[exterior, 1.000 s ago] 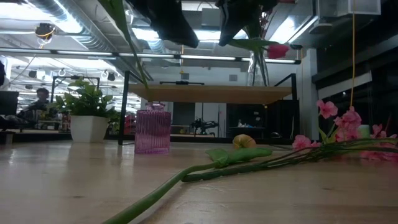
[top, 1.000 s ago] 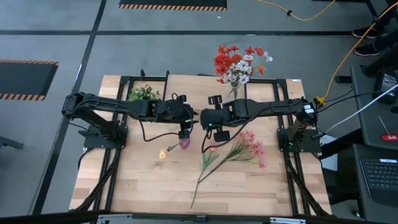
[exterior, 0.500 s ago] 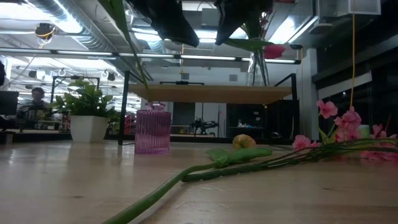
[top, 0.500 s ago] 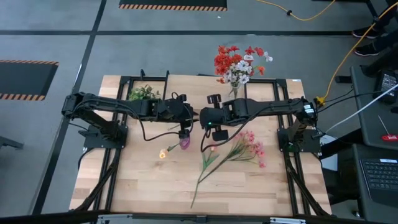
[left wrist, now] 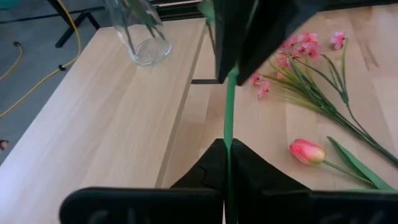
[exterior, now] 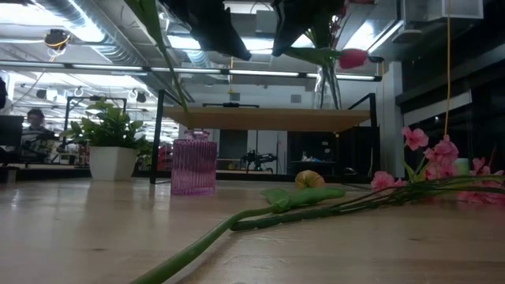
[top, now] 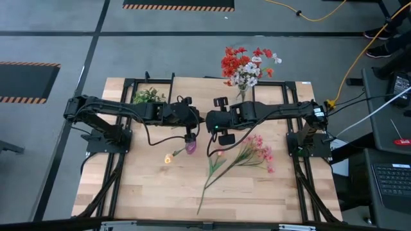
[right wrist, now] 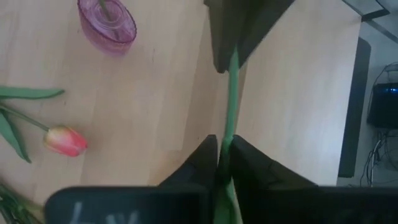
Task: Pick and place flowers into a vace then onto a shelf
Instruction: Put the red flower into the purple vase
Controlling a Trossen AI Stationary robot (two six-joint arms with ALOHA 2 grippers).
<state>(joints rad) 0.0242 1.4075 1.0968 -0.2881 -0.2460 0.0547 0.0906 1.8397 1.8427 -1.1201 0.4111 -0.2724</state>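
My left gripper and right gripper meet tip to tip above the middle of the table, both shut on one green flower stem that spans the short gap between them. A red-pink tulip bloom and a leaf hang in the air under the right gripper. Another tulip, lying on the table, shows in the left wrist view. A long green stem stands up out of a purple vase. The vase stands on the table below. The shelf is behind it. My left gripper pinches the green stem between its two fingers. The fingers slope down toward the table's right and lie along the stem. The stem is lifted clear of the table and runs straight on into the right gripper. My right gripper pinches the same stem between its two fingers. The fingers slope steeply down toward the table's left and lie along the stem. The stem is clear of the table and runs on into the left gripper.
A pink spray with long stems lies on the table right of centre, and a yellow bloom stands in the purple vase, leaning left. On the shelf stands a glass vase with red and white flowers, and a potted green plant stands on the table left of the shelf.
The tulip bloom and its leaf under the right gripper have risen a little. Both arms have stayed almost where they were, and the left gripper has just shut on the stem.
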